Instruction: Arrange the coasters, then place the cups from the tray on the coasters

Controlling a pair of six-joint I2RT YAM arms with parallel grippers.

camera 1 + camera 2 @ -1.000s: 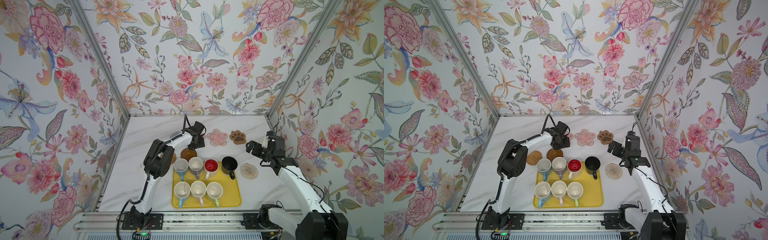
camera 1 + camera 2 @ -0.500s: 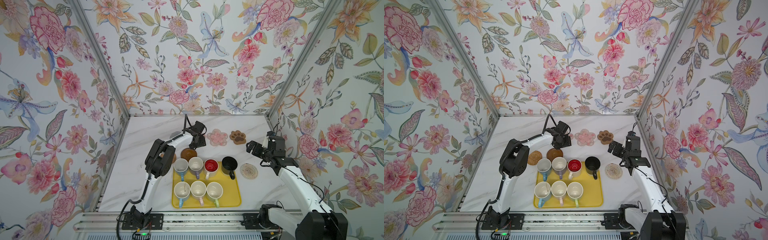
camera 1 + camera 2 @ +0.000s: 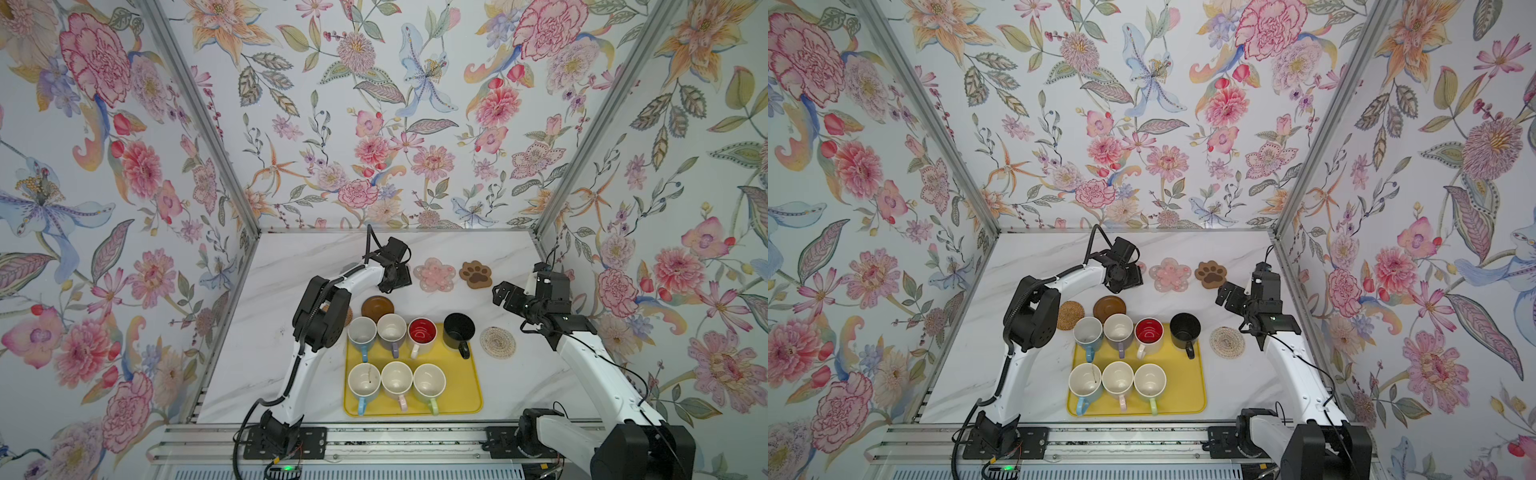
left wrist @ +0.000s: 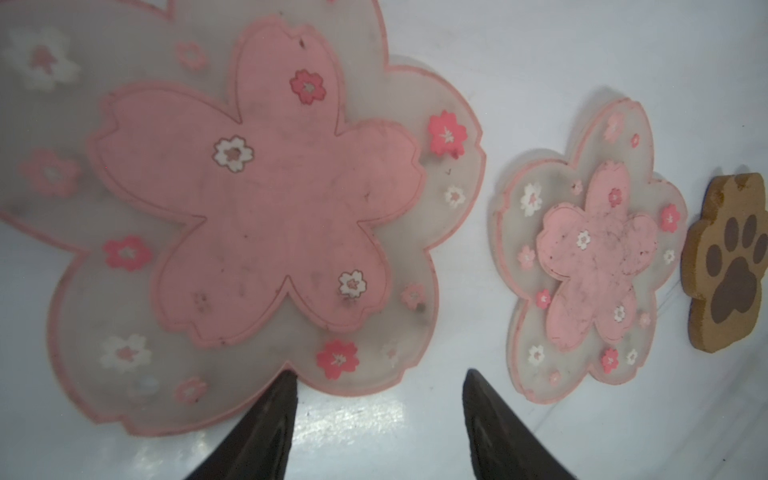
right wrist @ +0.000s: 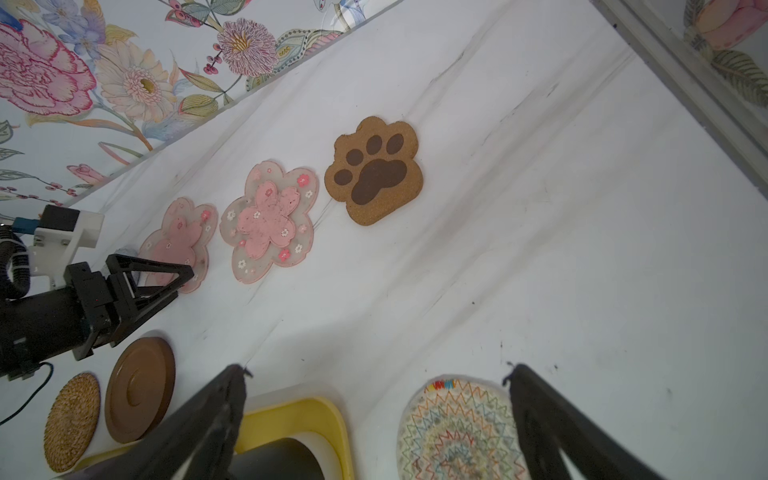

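Hardly anything has moved in the last second. Left gripper hangs open and empty at the edge of a pink flower coaster in the far row, left of its twin and the paw coaster. Right gripper gapes wide, raised near the rope coaster, just right of the tray. All seven cups stand on the tray.

The table under me is smooth and shiny, like white stone. The flower coasters look rubbery, milky at the edge, dull pink inside, with dirty specks. The paw coaster is grainy like cork. The wooden disc is smooth, the rattan coaster bumpy and woven, the rope coaster rough with stitches. The tray is smooth plastic. My left gripper has dull black fingers.
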